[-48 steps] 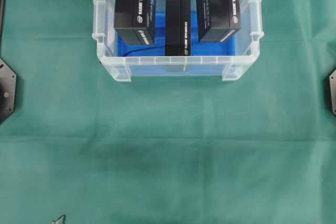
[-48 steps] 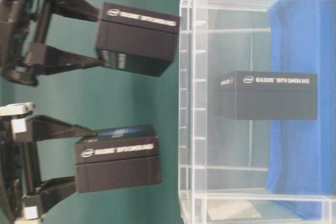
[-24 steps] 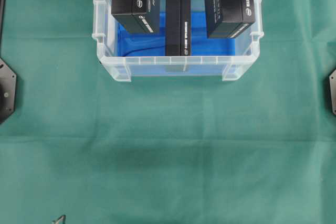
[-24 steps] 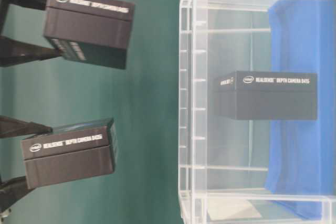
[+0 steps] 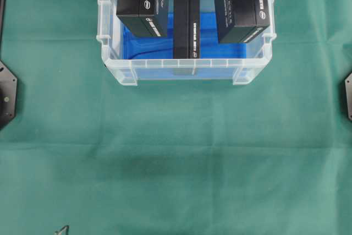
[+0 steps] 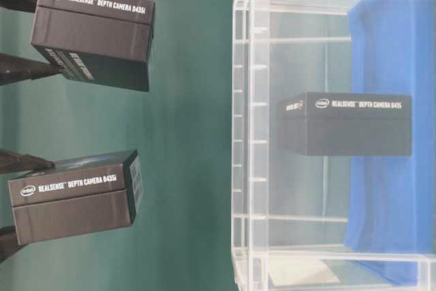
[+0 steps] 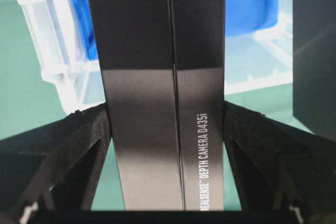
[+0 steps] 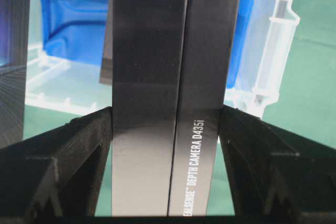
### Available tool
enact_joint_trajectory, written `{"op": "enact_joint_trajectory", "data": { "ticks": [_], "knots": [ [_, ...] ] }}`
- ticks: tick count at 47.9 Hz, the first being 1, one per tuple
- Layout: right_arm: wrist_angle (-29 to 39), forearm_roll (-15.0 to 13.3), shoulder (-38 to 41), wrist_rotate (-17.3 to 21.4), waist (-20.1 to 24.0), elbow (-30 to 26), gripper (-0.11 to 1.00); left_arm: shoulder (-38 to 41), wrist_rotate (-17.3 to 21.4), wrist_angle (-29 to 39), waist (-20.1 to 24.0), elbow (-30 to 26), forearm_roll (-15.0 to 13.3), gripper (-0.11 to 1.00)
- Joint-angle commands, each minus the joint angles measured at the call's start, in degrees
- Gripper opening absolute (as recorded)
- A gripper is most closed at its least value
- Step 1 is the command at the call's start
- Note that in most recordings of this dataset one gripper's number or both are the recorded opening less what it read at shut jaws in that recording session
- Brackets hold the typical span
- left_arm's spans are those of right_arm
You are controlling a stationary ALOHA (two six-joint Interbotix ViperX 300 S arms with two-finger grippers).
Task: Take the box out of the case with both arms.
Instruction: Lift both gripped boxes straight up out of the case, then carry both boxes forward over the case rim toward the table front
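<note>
I am clamping one RealSense box [image 7: 163, 93] in my left tool [image 7: 167, 129] and another [image 8: 173, 98] in my right tool [image 8: 165, 129], holding both above the case [image 5: 187, 70] so they clear its rim.

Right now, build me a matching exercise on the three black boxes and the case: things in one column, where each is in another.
Things:
1. left-tool box
2. right-tool box
3. middle box
4. case

Places:
A. standing on the blue sheet
B. resting on the green cloth
C. lifted, on the overhead view's right
D. lifted, on the overhead view's left

Pairs: 1-D, 2-C, 3-A, 4-B
</note>
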Motion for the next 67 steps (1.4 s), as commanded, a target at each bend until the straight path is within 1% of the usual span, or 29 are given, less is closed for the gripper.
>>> {"op": "enact_joint_trajectory", "data": {
  "ticks": [1,10,67],
  "knots": [
    [0.2,-0.3,-1.1,0.0,0.5,-1.5,0.65,-1.2,0.1,-0.2,-0.4,-1.4,0.3,0.64],
    [0.1,-0.3,-1.0,0.0,0.9,-1.5,0.65,-1.3,0.1,-0.2,-0.6,-1.1,0.8,0.64],
    [0.2,-0.2,-0.4,0.0,1.4,-1.5,0.65,-1.6,-0.3,-0.4,-0.8,-0.4,1.0,0.64]
  ]
}}
